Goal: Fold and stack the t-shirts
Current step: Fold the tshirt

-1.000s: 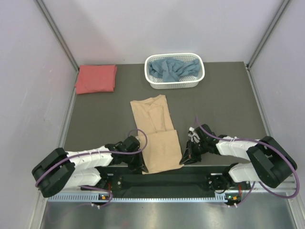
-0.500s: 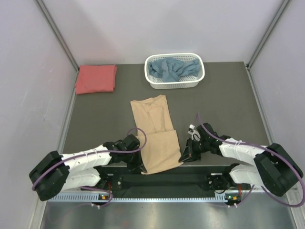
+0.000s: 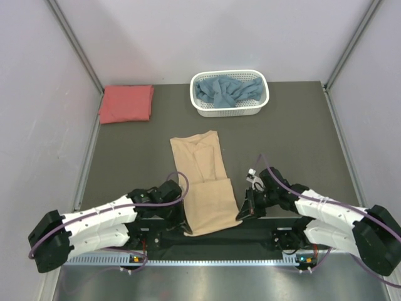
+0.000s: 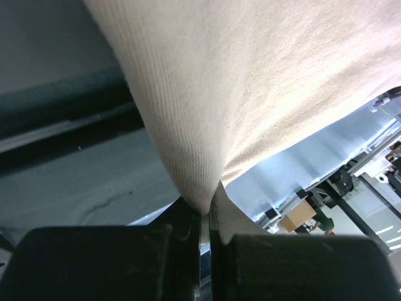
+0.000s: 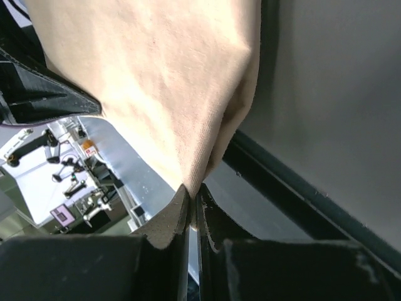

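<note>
My left jaws and right jaws each pinch a near corner of the tan t-shirt [image 3: 200,182] on the tabletop [image 3: 294,144]. I should lift both corners together so the fold stays straight.

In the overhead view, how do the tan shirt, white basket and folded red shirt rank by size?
1. Tan cloth t-shirt, stretched long.
2. White lattice plastic basket.
3. Folded coral-red cloth t-shirt.
The tan one lies nearer the camera, which may flatter it.

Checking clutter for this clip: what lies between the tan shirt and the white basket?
Only bare dark tabletop separates the tan shirt from the basket, seen in the top view.
</note>
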{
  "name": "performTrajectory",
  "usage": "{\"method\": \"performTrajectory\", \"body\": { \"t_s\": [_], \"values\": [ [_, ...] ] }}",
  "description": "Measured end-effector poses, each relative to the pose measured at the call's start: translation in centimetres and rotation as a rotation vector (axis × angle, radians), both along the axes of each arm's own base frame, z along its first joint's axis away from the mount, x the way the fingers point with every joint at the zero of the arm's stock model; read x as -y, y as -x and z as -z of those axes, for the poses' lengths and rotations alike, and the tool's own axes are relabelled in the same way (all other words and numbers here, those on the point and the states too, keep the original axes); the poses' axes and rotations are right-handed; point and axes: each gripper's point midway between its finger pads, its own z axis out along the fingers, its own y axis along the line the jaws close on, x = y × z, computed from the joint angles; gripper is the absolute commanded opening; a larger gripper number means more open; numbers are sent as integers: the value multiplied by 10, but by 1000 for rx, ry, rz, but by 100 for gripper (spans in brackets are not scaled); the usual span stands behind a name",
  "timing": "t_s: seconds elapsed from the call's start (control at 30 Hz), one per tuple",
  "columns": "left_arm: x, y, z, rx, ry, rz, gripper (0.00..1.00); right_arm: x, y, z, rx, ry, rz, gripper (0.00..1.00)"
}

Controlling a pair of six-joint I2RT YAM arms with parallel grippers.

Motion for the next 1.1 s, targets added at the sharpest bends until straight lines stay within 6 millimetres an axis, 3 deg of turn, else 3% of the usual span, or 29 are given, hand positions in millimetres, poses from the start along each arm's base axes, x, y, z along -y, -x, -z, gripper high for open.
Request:
{"method": "performTrajectory", "body": {
  "t_s": [0.2, 0.43, 0.83, 0.97, 1.1],
  "values": [
    [2, 2, -21, -7, 21, -31, 0, 3, 10, -15, 6, -6, -10, 0],
    [6, -18, -47, 61, -27, -75, 0, 2, 4, -30, 15, 15, 7, 0],
    [3, -66, -76, 232, -169, -127, 0, -28, -60, -84, 142, 5, 17, 0],
    [-6, -83, -81, 259, -198, -165, 0, -28, -79, -91, 163, 12, 30, 0],
    [-19, -114, -84, 266, -220, -232, 0, -32, -101, -97, 174, 17, 27, 0]
  ]
}}
